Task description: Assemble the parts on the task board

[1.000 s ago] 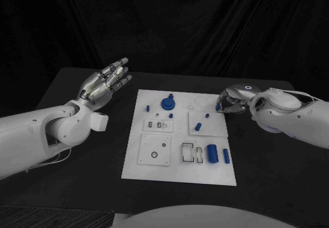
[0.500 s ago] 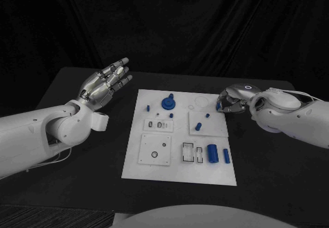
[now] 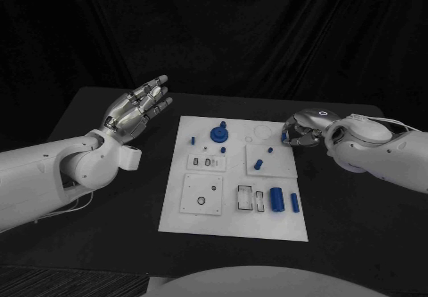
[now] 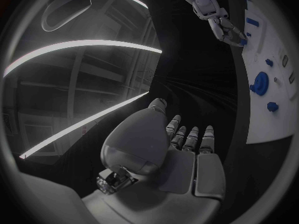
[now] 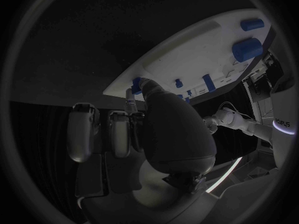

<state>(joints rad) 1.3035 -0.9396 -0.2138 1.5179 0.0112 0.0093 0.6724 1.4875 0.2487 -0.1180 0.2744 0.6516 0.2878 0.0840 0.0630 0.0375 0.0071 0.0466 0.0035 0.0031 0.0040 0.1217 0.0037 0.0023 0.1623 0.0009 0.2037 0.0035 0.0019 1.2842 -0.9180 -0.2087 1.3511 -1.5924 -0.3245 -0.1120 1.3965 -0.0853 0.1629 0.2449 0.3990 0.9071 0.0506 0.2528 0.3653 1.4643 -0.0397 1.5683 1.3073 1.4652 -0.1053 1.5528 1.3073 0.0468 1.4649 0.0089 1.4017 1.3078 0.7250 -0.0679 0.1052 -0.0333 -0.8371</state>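
Little is changed vs earlier frames: right hand (image 3: pixel 302 133) is edged slightly inward at the task board's (image 3: pixel 234 216) 2 o'clock edge; L arm is held as before. Left hand (image 3: pixel 136 108) is raised off-board at 10 o'clock, palm inward, fingers apart, nothing held. On the board, blue round part (image 3: pixel 218 133) is seen at 12, small peg (image 3: pixel 258 164) near centre, cylinder (image 3: pixel 276 200) at 4. Right hand's fingers are pinched on a small blue part (image 5: pixel 136 85) at the board rim.

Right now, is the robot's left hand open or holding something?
Open. The left hand is raised beside the task board, fingers spread, nothing in it.
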